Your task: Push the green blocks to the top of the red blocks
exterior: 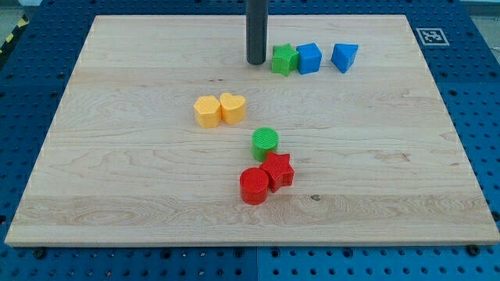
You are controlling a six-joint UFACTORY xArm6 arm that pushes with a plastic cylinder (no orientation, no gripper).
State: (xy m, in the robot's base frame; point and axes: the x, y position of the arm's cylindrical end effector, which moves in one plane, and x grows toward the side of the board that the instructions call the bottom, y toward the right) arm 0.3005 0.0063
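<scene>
My tip (255,61) rests on the board near the view's top, just left of a green star block (283,59), with a small gap between them. A green cylinder (266,144) stands lower down at the middle, touching the top of a red star block (277,170). A red cylinder (253,186) sits against the red star's lower left side.
A blue cube (309,58) touches the green star's right side, and a blue wedge-shaped block (344,56) lies further right. A yellow hexagon (207,112) and a yellow heart (233,108) sit together left of centre. The wooden board (117,195) lies on a blue pegboard table.
</scene>
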